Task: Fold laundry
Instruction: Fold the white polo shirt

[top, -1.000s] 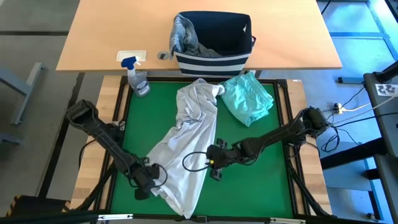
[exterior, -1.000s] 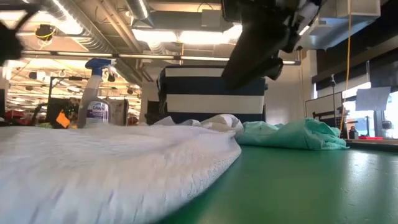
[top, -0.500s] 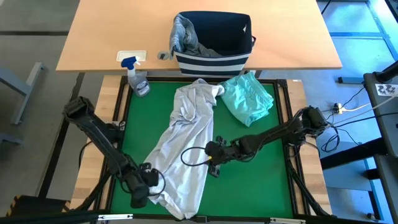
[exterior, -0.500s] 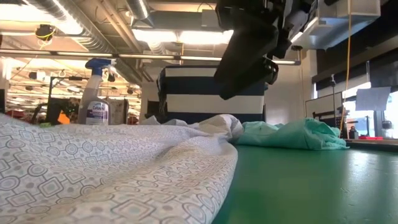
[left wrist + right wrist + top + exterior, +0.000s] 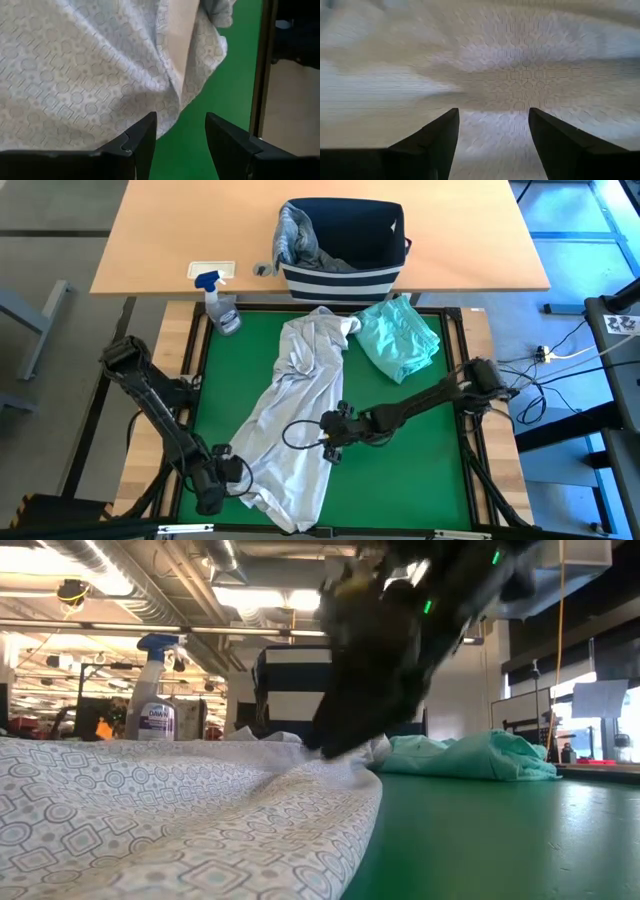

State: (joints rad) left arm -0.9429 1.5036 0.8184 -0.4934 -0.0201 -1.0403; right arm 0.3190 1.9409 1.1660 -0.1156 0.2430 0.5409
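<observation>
The right pincer (image 5: 328, 448) stands with its fingers (image 5: 427, 145) apart and nothing between them, down at the right edge of the white patterned garment (image 5: 295, 415), whose cloth fills its wrist view. The left pincer (image 5: 236, 477) is also parted and holds nothing, its fingers (image 5: 142, 140) low at the garment's near left corner, where the hem lies on the green tabletop (image 5: 400, 470) just beside the frame rail. The garment lies crumpled in a long diagonal band from that near corner up toward the far edge of the green mat. Just beside its far end, to the right, the mint-teal garment (image 5: 398, 335) lies in a bunched heap. Beyond both, on the wooden tabletop (image 5: 150, 240), stands the navy-and-white striped basket (image 5: 345, 275) with a grey-blue shirt (image 5: 292, 235) hanging over its left rim. A spray bottle (image 5: 220, 305) stands near the mat's far left corner.
</observation>
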